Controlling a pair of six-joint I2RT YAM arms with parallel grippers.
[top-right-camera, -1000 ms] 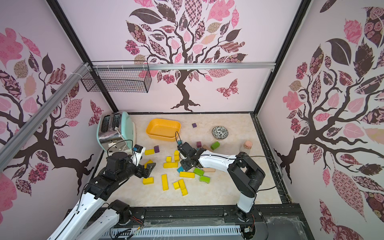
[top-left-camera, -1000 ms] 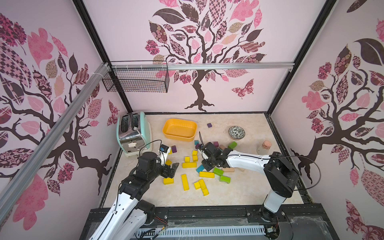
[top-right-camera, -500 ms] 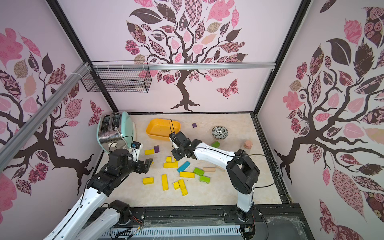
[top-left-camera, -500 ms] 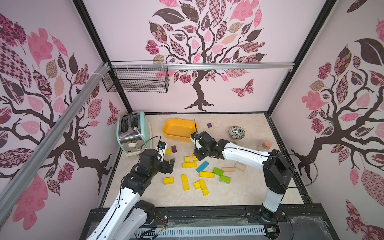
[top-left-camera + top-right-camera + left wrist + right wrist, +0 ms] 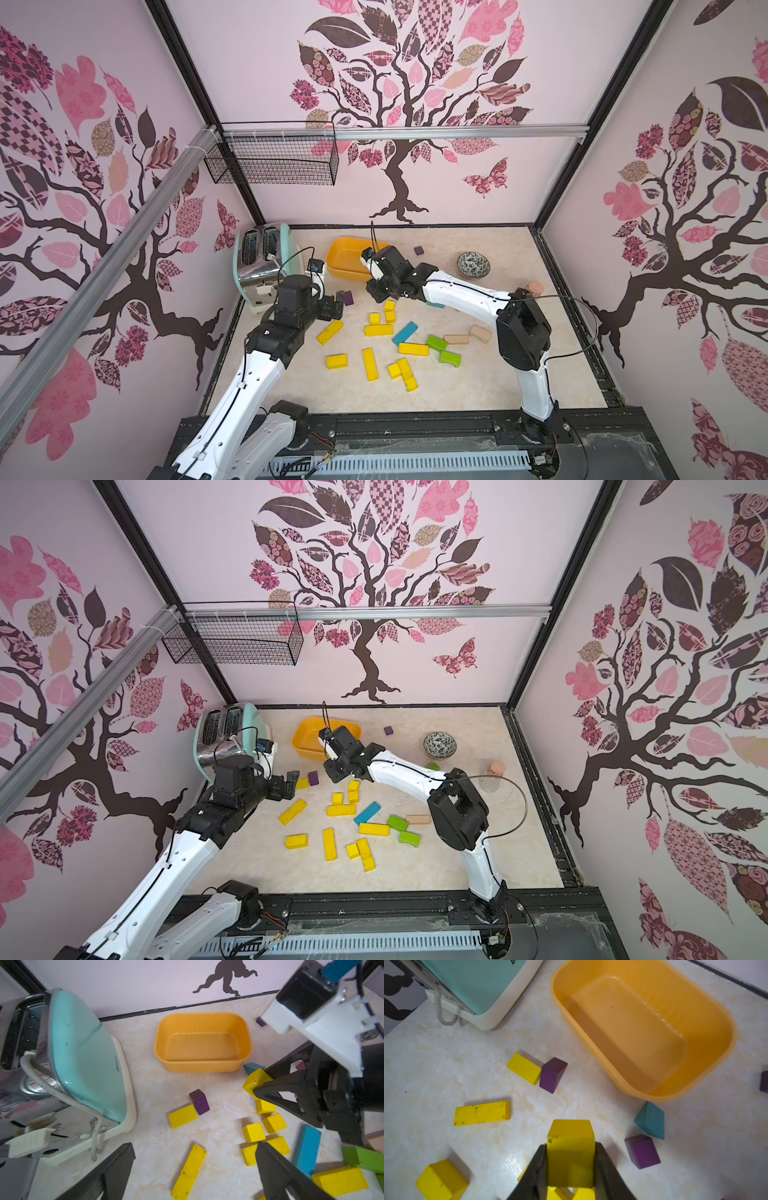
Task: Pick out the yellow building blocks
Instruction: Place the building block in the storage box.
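Marble tabletop (image 5: 478,386): right gripper (image 5: 570,1144) clamps a yellow block (image 5: 571,1130) near orange tub (image 5: 716,1022); left gripper (image 5: 194,1145) gapes over purple block (image 5: 199,1103).

Top views: steep down on whole table (image 5: 478,386); wrist cams close, sharing tub (image 5: 202,1065) & yellow blocks (image 5: 182,1116).

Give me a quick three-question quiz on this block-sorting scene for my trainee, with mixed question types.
1. True or false: the tub holds blocks.
2. What does the right gripper grip? A) a yellow block B) the tub's rim C) nothing
3. Fill in: the left gripper has its jaws ____.
Key: 1 false; 2 A; 3 open.
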